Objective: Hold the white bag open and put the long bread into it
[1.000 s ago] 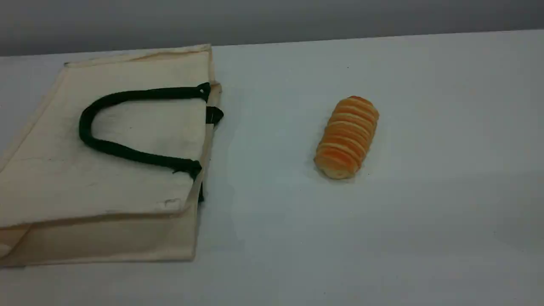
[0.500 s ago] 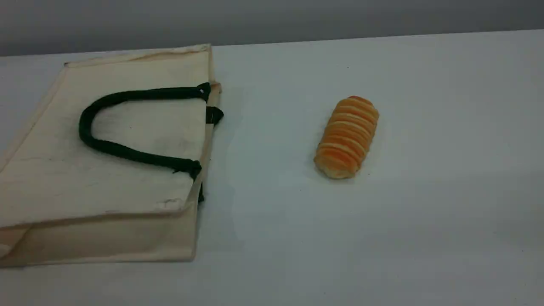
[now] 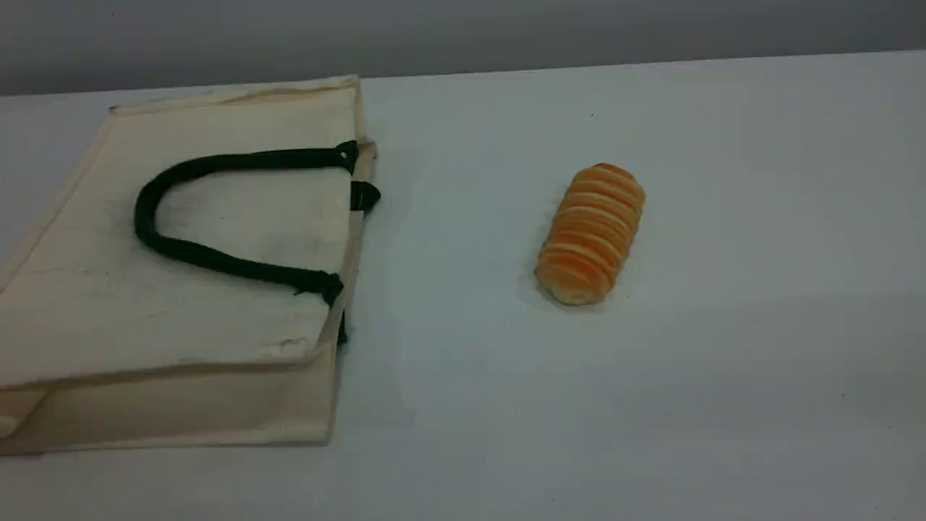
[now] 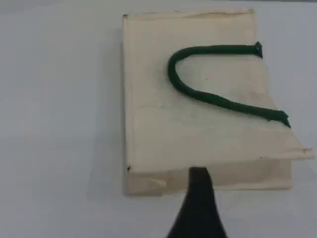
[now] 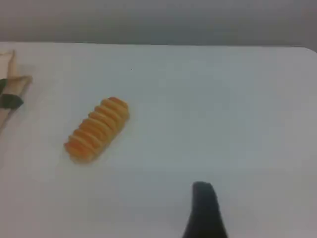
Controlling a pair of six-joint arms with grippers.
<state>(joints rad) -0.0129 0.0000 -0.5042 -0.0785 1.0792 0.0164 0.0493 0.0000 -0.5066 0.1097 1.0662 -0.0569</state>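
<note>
The white bag [image 3: 217, 311] lies flat on the table's left side. Its mouth edge faces right and lies closed, and a dark green handle [image 3: 145, 217] loops over its top face. The long bread [image 3: 589, 235], golden-orange and ridged, lies alone to the right of the bag. In the left wrist view a dark fingertip [image 4: 199, 181] of my left gripper hovers over the near edge of the bag [image 4: 198, 129], touching nothing. My right gripper's fingertip [image 5: 203, 198] hangs above bare table, right of and nearer than the bread [image 5: 96, 130]. Both grippers are open and empty.
The white table [image 3: 759, 217] runs to a far edge against a grey wall. A corner of the bag with a green tab [image 5: 10, 99] shows at the left edge of the right wrist view. No arms show in the scene view.
</note>
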